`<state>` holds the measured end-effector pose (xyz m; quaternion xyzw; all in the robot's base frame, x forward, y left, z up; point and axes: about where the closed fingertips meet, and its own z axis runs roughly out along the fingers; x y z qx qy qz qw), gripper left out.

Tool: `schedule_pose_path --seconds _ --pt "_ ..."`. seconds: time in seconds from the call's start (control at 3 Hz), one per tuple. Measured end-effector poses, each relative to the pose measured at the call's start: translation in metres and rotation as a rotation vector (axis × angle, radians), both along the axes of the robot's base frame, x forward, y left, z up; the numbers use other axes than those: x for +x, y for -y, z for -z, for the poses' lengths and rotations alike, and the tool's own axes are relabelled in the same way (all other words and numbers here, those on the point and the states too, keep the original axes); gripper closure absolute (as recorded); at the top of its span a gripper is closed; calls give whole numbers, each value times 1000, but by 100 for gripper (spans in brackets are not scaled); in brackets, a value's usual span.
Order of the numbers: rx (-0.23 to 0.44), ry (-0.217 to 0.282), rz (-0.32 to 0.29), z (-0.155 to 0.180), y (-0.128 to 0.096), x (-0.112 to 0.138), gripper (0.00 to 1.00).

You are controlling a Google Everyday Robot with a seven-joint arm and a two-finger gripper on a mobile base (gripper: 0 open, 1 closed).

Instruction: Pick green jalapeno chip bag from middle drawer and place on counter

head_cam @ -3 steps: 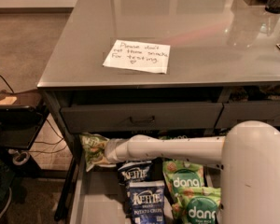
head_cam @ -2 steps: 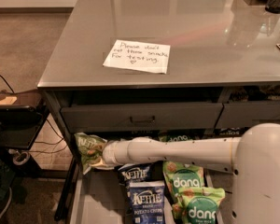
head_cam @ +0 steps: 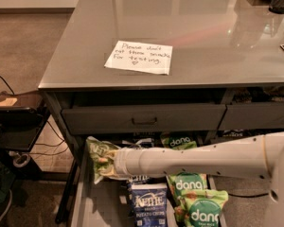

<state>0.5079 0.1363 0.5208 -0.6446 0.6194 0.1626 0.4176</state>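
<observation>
The green jalapeno chip bag [head_cam: 98,156] is olive-green and crinkly, upright at the left side of the open middle drawer [head_cam: 92,207]. My gripper [head_cam: 112,163] is at the tip of the white arm that reaches in from the right. It is shut on the bag's right edge and holds it above the drawer floor, its fingers mostly hidden by the bag. The grey glossy counter [head_cam: 203,37] lies above the drawers.
A handwritten paper note [head_cam: 139,56] lies on the counter. A blue Kettle bag [head_cam: 149,207] and bright green dang bags [head_cam: 194,188] lie in the drawer. The closed upper drawer front [head_cam: 144,118] hangs just above the bag. A dark cart [head_cam: 14,122] stands at left.
The arm has moved up and slightly back to the right and the bag has stayed at its tip, shifting slightly along the drawer's left side.
</observation>
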Motion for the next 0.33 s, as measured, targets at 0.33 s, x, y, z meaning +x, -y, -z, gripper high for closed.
schedule_pose_path --seconds 0.33 --pt "-39 6 30 -13 32 -15 100"
